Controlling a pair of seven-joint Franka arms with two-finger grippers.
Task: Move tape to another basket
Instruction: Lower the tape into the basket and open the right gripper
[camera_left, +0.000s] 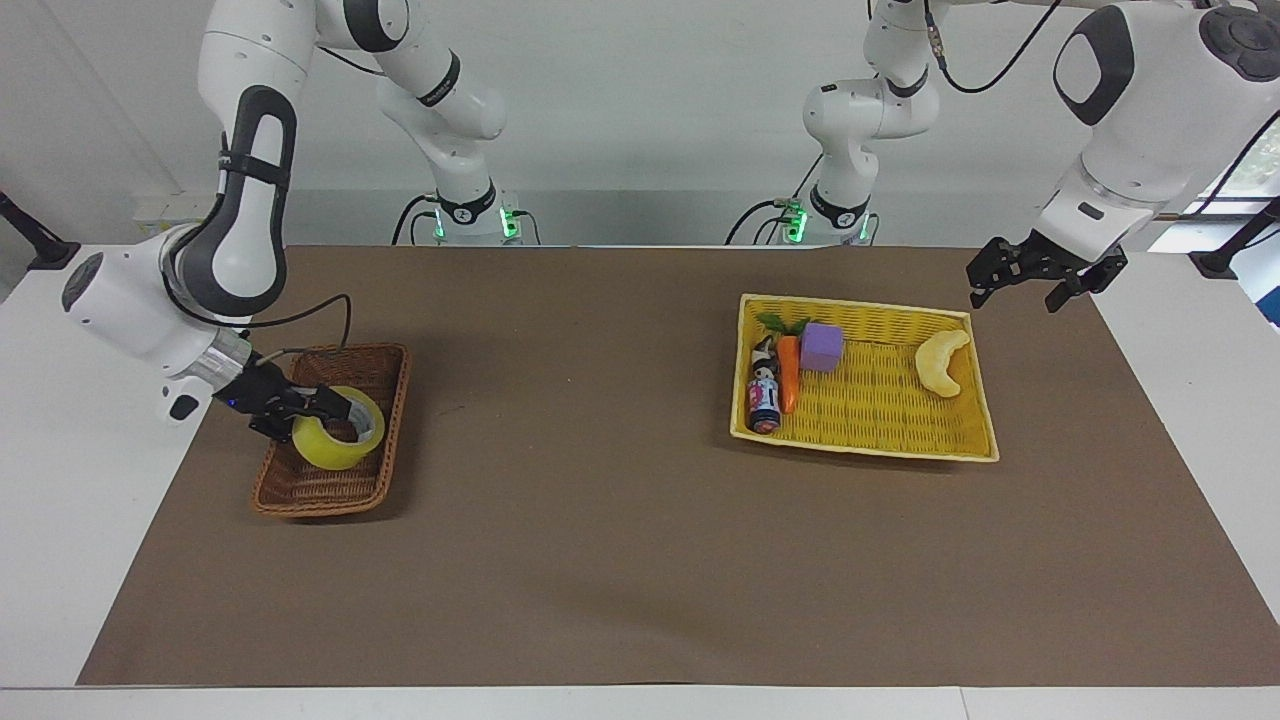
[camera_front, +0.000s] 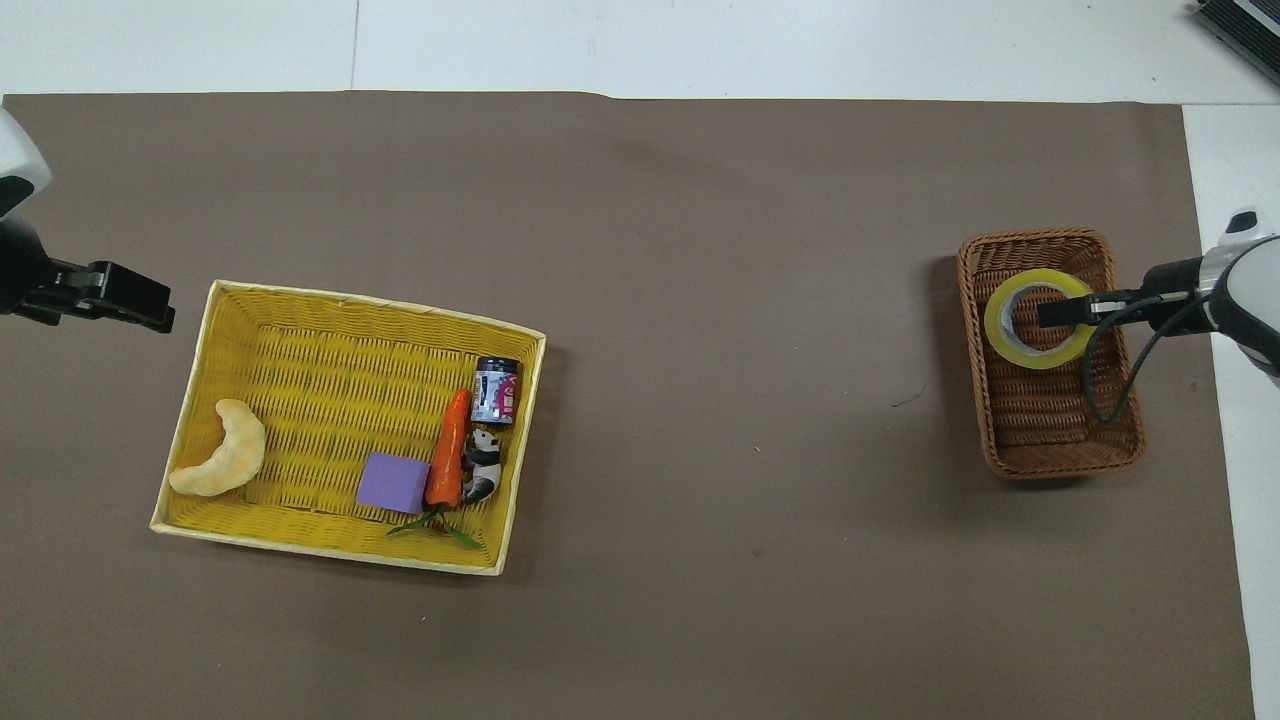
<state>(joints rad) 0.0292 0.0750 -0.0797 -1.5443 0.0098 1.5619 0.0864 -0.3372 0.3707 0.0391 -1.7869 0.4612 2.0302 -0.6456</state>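
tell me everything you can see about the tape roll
The tape is a ring of translucent yellow packing tape with a pale grey-white core. It is tilted, its hole facing up and toward the table's middle, low inside the brown wicker basket at the right arm's end of the table, in the half farther from the robots. The right gripper is shut on its wall, one finger inside the hole. Whether it rests on the basket floor cannot be told.

Bright, even overhead light; soft faint shadows (baskets especially); sharp focus.
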